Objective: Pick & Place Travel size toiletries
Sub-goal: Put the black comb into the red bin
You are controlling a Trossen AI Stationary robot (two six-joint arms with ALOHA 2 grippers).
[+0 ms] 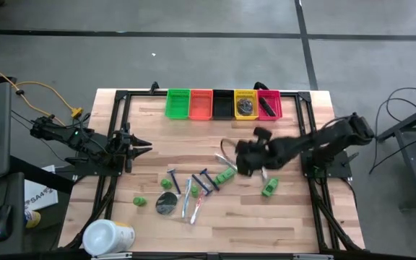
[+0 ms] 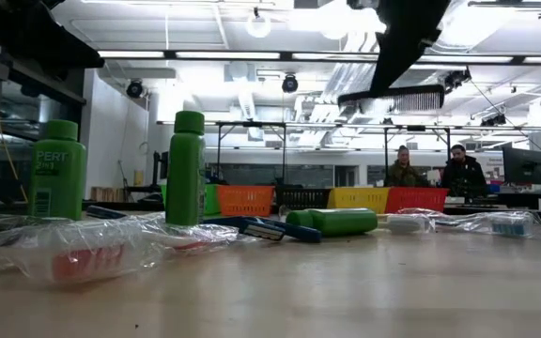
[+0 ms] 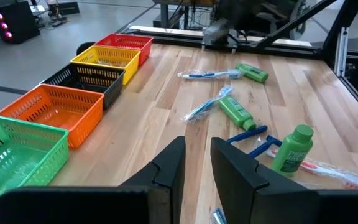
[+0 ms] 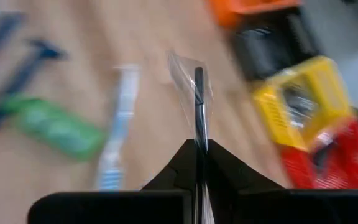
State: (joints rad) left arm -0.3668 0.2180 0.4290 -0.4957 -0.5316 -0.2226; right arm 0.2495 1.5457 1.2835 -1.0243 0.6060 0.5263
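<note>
Right tool [image 4: 199, 152]: jaws closed tight on a thin black comb [image 4: 198, 99] in a clear wrapper, gripped by one end. The comb's long axis runs straight out ahead of the fingers, edge-on to the wrist camera. In the low view the comb [image 2: 391, 98] hangs level above the worktop [image 1: 193, 137], teeth down, clear of everything below.

High view: right tool [image 1: 245, 160] is over the middle-right of the worktop, lifted, comb roughly parallel to the far bin row. Of that row, the yellow bin [image 1: 245, 105] and red bin [image 1: 269, 105] lie nearest ahead; both already hold dark items. Black bin [image 1: 223, 105], orange bin [image 1: 201, 104] and green bin [image 1: 178, 102] sit further along to the robot's left. Judgement: the coming move is a carry outward to one of the bins, with the comb's length lined up along the bin rather than across its rim. Which bin cannot be told.

Left tool [image 3: 194, 171]: parked at the left edge, jaws a narrow gap apart, empty.

Still on the worktop: green bottles [image 1: 227, 175], blue razors [image 1: 206, 180], toothbrushes [image 1: 188, 198], a grey disc [image 1: 166, 204]. The right arm is nearer the bins.
</note>
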